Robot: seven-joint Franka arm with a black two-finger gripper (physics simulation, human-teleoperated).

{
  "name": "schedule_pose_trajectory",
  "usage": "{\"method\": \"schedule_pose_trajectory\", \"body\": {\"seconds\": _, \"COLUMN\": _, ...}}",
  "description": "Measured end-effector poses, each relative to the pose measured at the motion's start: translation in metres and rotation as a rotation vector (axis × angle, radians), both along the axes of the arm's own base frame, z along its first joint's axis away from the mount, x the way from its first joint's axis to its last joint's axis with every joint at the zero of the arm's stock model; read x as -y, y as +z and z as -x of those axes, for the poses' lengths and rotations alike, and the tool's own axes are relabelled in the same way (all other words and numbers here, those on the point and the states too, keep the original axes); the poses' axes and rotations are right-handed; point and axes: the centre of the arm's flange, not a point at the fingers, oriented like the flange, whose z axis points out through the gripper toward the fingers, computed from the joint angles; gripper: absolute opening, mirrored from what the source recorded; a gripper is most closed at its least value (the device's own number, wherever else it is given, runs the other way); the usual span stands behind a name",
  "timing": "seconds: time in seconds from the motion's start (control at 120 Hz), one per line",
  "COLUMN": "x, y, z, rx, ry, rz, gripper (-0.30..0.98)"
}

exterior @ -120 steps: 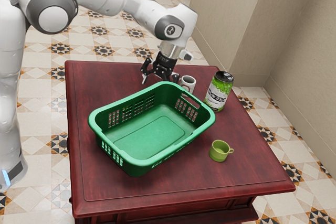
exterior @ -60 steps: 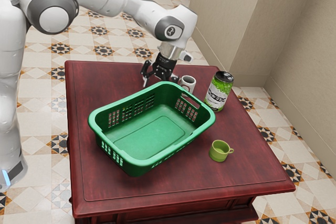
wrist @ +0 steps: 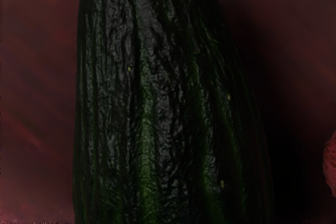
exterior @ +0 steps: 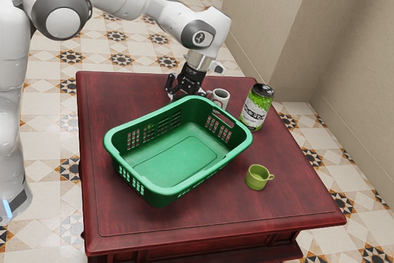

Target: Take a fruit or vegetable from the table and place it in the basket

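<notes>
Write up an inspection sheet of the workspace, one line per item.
Surface: dark red table, upright.
Job's things: green basket, upright on the table; dark green, ridged vegetable below the hand.
Clutter: black-topped green can, white mug and green cup, all upright; reddish, rough thing, cut off by the frame, unidentified.
Grippers: one black gripper, low behind the basket; grip unclear.
Cables: nothing seen.
Surroundings: patterned tile floor, beige walls.

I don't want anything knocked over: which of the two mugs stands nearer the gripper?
The white mug, right beside the gripper, between it and the tall can. The green mug stands much farther off.
</notes>
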Motion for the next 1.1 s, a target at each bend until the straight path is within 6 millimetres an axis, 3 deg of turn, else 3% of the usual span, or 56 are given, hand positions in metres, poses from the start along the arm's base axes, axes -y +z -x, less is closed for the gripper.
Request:
{"method": "schedule_pose_trajectory", "body": {"seconds": 0.658, "x": -0.001, "y": 0.017, "z": 0.004, "rx": 0.008, "ry": -0.011, "rz": 0.008, "gripper": 0.21}}
{"method": "schedule_pose_trajectory", "body": {"seconds": 0.917, "x": -0.018, "y": 0.025, "z": 0.010, "rx": 0.011, "ry": 0.019, "rz": 0.007, "gripper": 0.21}}
{"method": "schedule_pose_trajectory", "body": {"seconds": 1.1, "x": -0.025, "y": 0.048, "z": 0.019, "rx": 0.029, "ry": 0.030, "rz": 0.012, "gripper": 0.21}}
